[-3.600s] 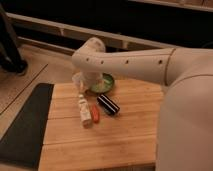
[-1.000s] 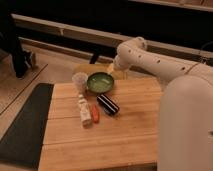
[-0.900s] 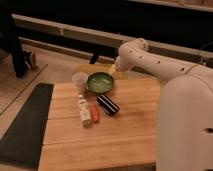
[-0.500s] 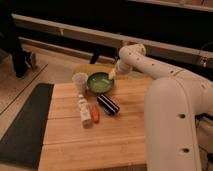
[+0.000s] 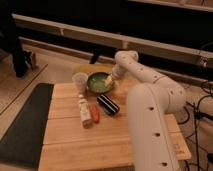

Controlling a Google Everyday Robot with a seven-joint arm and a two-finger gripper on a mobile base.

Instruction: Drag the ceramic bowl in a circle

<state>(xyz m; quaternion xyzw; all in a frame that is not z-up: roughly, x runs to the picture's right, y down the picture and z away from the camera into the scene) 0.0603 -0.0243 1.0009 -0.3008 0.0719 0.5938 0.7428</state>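
Note:
The green ceramic bowl (image 5: 99, 82) sits at the back of the wooden table (image 5: 90, 137), with a darker rim and paler inside. The gripper (image 5: 109, 79) reaches down from the white arm (image 5: 142, 80) at the right and sits at the bowl's right rim, its tip inside the bowl. A small translucent whitish cup (image 5: 80, 80) stands just left of the bowl.
A small white bottle (image 5: 84, 110), an orange item (image 5: 95, 114) and a dark can lying on its side (image 5: 108, 104) sit in front of the bowl. A dark mat (image 5: 22, 125) lies on the floor left of the table. A person's leg (image 5: 15, 45) stands at the far left.
The arm has swung from over the bowl's left side to its right side. The gripper has come down to the bowl's right rim. The bowl has stayed in about the same spot.

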